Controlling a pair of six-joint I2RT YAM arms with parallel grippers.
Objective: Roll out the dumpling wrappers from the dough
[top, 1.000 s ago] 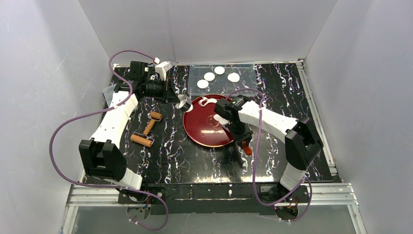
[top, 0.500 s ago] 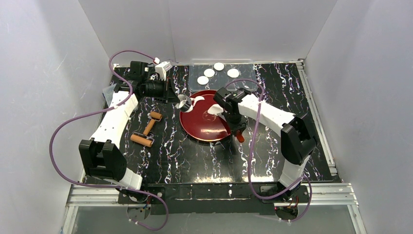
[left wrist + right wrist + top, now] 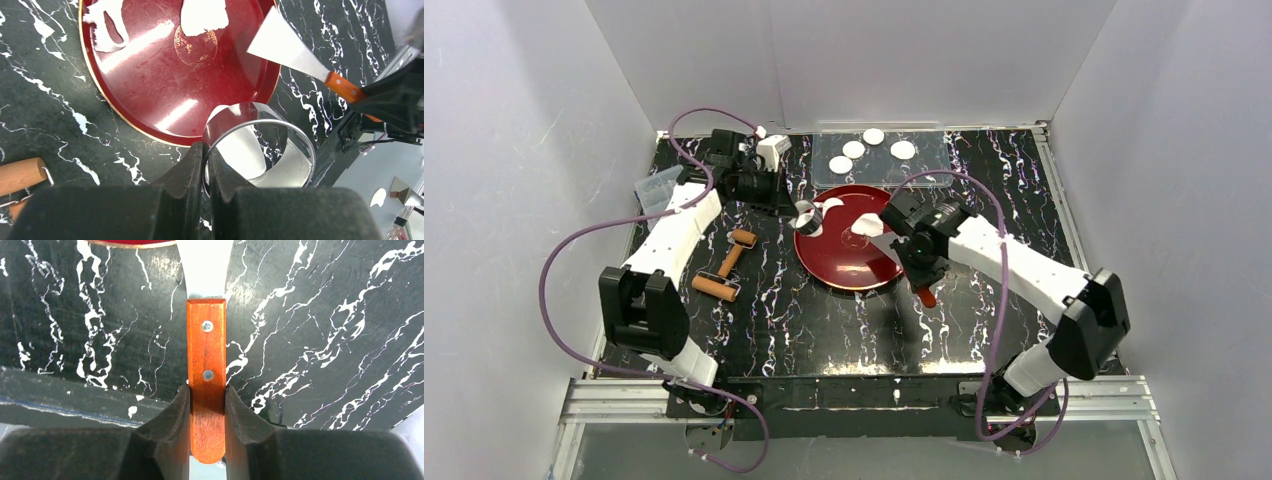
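Note:
Several dumpling wrappers (image 3: pixel 853 149), neat white discs, lie on a clear sheet (image 3: pixel 924 165) at the back. The dough is ragged white scraps (image 3: pixel 829 203) and a flat piece (image 3: pixel 867 226) on the far part of a red plate (image 3: pixel 844 265). The left wrist view shows the scrap (image 3: pixel 102 27), the piece (image 3: pixel 202 17) and the plate (image 3: pixel 150 85). My left gripper (image 3: pixel 206 150) is shut on the wall of a metal ring cutter (image 3: pixel 260 145) at the plate's left rim. My right gripper (image 3: pixel 206 395) is shut on a scraper's wooden handle (image 3: pixel 206 355). Its blade (image 3: pixel 285 45) reaches over the plate's right rim.
A wooden double-ended rolling pin (image 3: pixel 724 265) lies left of the plate. A clear plastic bag (image 3: pixel 656 188) sits at the table's left edge. White walls close in the table on three sides.
The right arm's elbow has swung out to the right with the scraper still gripped. The plate slid a little up and left, and the clear sheet shifted back. The left arm edged right.

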